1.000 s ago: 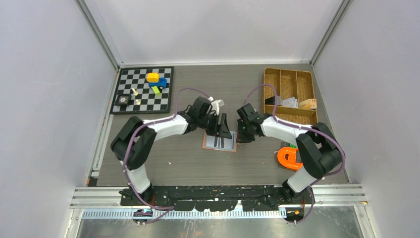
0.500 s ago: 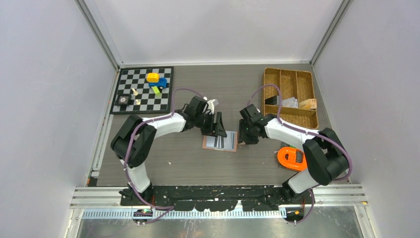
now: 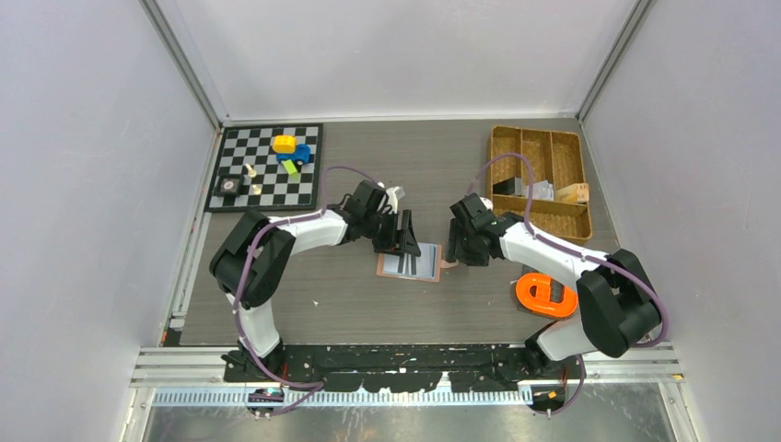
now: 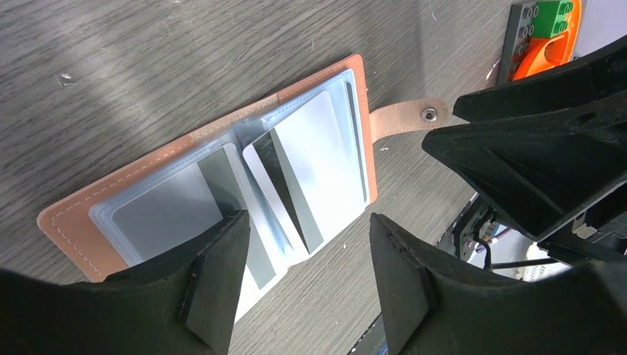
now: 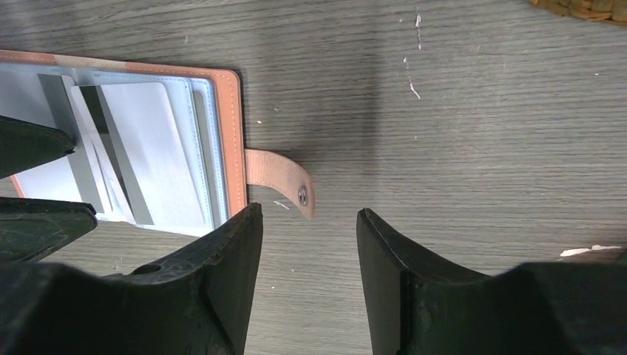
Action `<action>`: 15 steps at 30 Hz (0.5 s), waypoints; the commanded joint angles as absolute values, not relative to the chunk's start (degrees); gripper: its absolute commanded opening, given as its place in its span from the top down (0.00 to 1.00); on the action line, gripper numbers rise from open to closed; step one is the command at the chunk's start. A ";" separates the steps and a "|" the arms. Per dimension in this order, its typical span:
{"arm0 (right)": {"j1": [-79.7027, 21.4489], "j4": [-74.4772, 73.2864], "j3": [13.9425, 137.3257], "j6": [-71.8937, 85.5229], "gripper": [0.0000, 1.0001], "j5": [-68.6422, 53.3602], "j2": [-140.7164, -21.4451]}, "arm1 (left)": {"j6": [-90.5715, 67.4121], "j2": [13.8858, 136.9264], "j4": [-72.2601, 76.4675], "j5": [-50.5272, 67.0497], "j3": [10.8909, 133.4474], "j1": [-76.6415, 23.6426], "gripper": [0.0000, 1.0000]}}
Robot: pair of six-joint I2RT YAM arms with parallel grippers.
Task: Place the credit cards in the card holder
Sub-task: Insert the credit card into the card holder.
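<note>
The card holder (image 3: 411,266) lies open and flat at the table's middle, salmon-pink, its snap strap (image 5: 278,174) sticking out to the right. Pale grey-white credit cards (image 4: 307,151) with dark stripes sit in its clear inner sleeves. My left gripper (image 3: 402,242) hovers open over the holder's middle. In the left wrist view one finger (image 4: 214,281) covers part of the left page, and nothing sits between the fingers. My right gripper (image 3: 459,250) is open just right of the holder, with the strap's tip just ahead of its fingertips (image 5: 236,251) and nothing held.
A woven wicker tray (image 3: 539,217) with small items stands at the back right. A chessboard (image 3: 267,168) with toys lies at the back left. An orange plastic piece (image 3: 540,295) rests near the right arm's base, beside green bricks (image 4: 546,21).
My right gripper has opened and drawn back to the right, off the holder's right edge. The strap now lies free. The left gripper has barely shifted.
</note>
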State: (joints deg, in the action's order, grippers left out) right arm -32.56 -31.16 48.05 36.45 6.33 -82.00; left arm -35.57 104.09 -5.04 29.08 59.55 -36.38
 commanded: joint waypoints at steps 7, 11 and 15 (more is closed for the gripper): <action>-32.78 -28.96 48.09 37.44 0.72 8.34 -83.63 | -36.62 107.76 -2.92 30.77 59.67 -36.57 0.37; -32.77 -29.00 47.92 37.51 0.85 8.49 -84.49 | -36.98 108.21 -2.04 31.24 59.75 -36.63 0.37; -32.74 -29.00 47.91 37.50 0.94 8.66 -84.81 | -37.55 108.84 -1.05 31.79 59.89 -36.75 0.37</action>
State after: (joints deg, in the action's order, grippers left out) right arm -32.58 -30.41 47.94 36.97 6.92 -84.73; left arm -37.50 107.00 -0.99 32.38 59.57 -36.56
